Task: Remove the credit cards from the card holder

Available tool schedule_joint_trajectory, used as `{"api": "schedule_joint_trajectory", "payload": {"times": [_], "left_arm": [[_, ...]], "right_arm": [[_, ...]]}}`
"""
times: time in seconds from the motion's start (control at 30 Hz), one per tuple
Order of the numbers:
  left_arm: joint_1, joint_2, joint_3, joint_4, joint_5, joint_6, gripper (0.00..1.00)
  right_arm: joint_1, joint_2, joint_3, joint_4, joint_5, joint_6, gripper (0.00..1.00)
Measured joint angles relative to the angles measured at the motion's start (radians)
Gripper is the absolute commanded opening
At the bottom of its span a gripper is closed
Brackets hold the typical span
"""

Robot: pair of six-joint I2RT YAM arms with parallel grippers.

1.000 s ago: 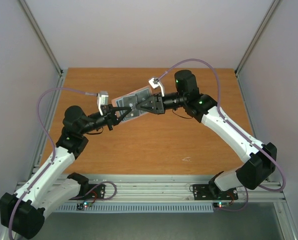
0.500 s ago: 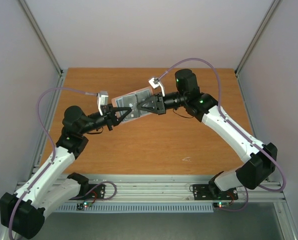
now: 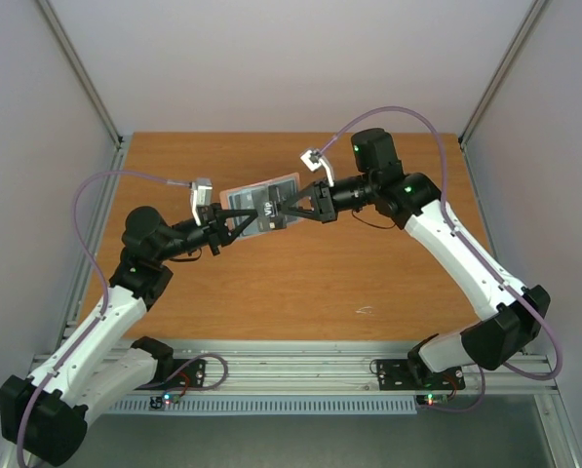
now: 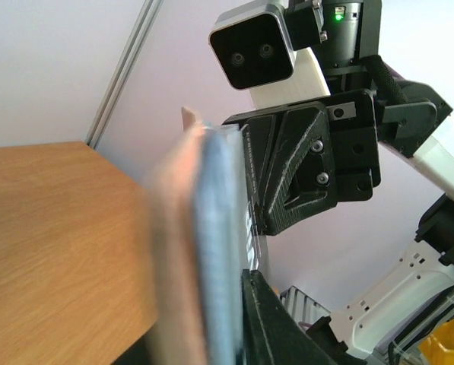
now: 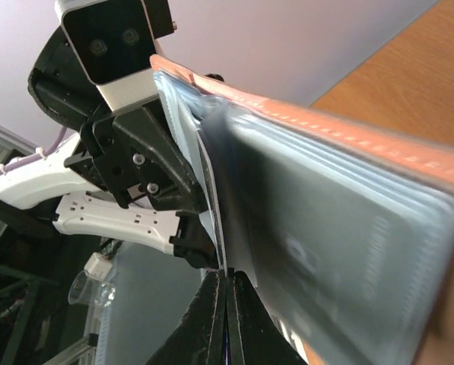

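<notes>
The card holder (image 3: 259,198) hangs above the table, held between both arms. In the left wrist view it stands edge-on, its tan-pink outside (image 4: 169,251) to the left of its blue-grey inside (image 4: 217,251). My left gripper (image 3: 243,221) is shut on its left end, with one finger (image 4: 276,327) showing and the other hidden behind the holder. My right gripper (image 3: 284,212) is shut on the edge of a black credit card (image 3: 274,208) with white marks (image 4: 250,236), which sticks partly out of the pockets (image 5: 325,228). Its fingertips (image 5: 225,280) pinch that thin edge. Other, grey cards show through the clear pockets.
The wooden table (image 3: 300,283) lies below the held holder, with a small white scuff (image 3: 365,311) near its front. White walls and metal posts (image 3: 86,88) enclose the sides and back. An aluminium rail (image 3: 291,356) carries the arm bases.
The right jaws have closed on the card's edge and the right arm has drawn back to the right. The left arm has stayed holding the holder.
</notes>
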Motion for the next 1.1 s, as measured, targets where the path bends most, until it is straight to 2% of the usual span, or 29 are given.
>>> {"api": "schedule_joint_trajectory", "payload": {"times": [0.07,0.17,0.53,0.63,0.77,0.87,1.0,1.1], "left_arm": [[0.0,0.0,0.0,0.0,0.0,0.0,0.03],[0.0,0.0,0.0,0.002,0.001,0.001,0.0],[0.004,-0.001,0.0,-0.078,-0.091,0.012,0.0],[0.005,-0.003,0.0,-0.163,-0.2,0.036,0.0],[0.006,-0.003,0.0,-0.324,-0.433,0.085,0.0],[0.01,-0.003,-0.002,-0.419,-0.563,0.141,0.0],[0.013,-0.004,-0.01,-0.466,-0.638,0.185,0.0],[0.013,-0.004,-0.018,-0.47,-0.643,0.196,0.0]], "right_arm": [[-0.007,-0.002,0.011,-0.037,0.001,-0.021,0.01],[-0.011,-0.002,0.033,-0.091,0.008,-0.058,0.01],[-0.127,-0.024,0.086,-0.356,0.073,-0.213,0.01],[-0.13,-0.023,0.121,-0.454,0.154,-0.266,0.01],[-0.13,0.006,0.181,-0.602,0.283,-0.363,0.01],[-0.119,0.029,0.153,-0.668,0.41,-0.441,0.01],[-0.088,0.047,0.087,-0.735,0.542,-0.556,0.01],[-0.071,0.085,0.08,-0.771,0.604,-0.649,0.01]]}}
